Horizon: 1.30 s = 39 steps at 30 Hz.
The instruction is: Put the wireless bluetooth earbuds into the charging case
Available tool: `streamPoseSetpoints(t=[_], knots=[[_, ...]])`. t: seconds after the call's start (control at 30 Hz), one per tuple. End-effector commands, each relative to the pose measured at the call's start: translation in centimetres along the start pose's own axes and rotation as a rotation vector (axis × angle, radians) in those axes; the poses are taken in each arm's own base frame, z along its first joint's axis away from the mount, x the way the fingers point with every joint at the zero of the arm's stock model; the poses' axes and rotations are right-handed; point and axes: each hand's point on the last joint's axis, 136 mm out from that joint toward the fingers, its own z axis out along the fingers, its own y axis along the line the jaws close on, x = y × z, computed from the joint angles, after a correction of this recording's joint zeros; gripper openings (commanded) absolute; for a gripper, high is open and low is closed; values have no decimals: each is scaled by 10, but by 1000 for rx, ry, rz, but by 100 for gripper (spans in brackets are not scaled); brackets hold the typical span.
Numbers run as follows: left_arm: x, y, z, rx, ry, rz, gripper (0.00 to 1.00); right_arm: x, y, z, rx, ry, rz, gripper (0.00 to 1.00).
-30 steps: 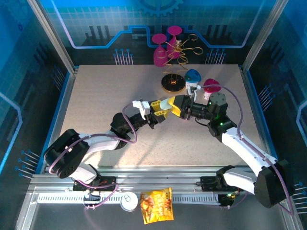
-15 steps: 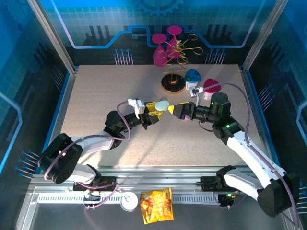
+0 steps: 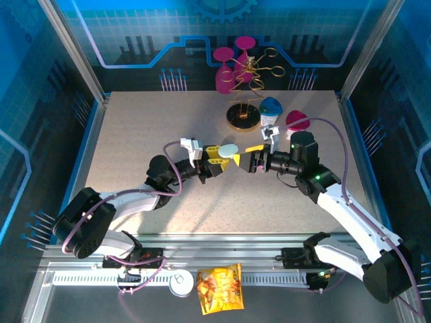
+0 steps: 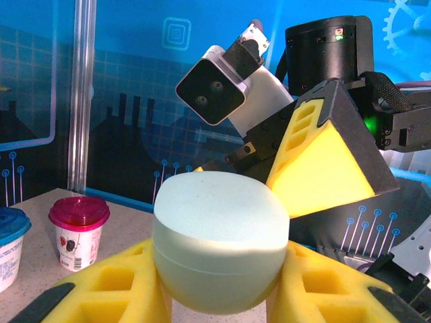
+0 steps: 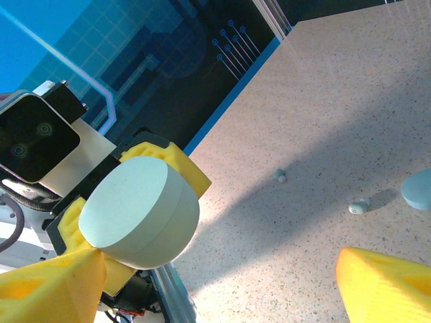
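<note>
Beige tabletop (image 3: pixel 135 134), loose earbuds (image 5: pixel 357 206), blue walls (image 3: pixel 121 33)

Lit evenly from overhead, tinted blue by the surrounding panels (image 3: pixel 60 81). Soft shadows and one bright patch on the table (image 3: pixel 135 134). Sharp from above; softer up close in wrist views, with a diagonal shadow band across the tabletop.

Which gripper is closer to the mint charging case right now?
Left. The left gripper grips the charging case itself; the right gripper is open, close beside it.
</note>
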Motion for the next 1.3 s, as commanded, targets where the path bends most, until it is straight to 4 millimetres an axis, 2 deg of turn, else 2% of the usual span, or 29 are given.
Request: streamPoseSetpoints(t=[0.0, 0.17, 0.33, 0.4, 0.6, 0.93, 1.03, 1.1, 1.27], knots=[[2, -13, -2, 72, 12, 11, 18, -17, 8, 0, 2, -44, -12, 88], [4, -16, -3, 86, 17, 13, 18, -24, 9, 2, 3, -55, -18, 88], [9, -15, -4, 84, 27, 12, 18, -23, 7, 5, -1, -46, -11, 88], [9, -15, -5, 86, 25, 15, 18, -32, 12, 4, -4, -62, -22, 88], [10, -19, -7, 105, 19, 27, 18, -37, 10, 5, 13, -64, -17, 88], [9, -9, -15, 59, 9, 27, 18, -37, 21, -4, -6, -77, -60, 90], [8, 0, -21, 27, 6, 28, 18, -38, 25, -10, -13, -106, -74, 95], [5, 7, -27, 0, -2, 30, 18, -41, 20, -14, 25, -132, -83, 100], [-8, 25, -43, -70, -23, 53, 18, -23, -22, -3, 125, -110, -19, 100]])
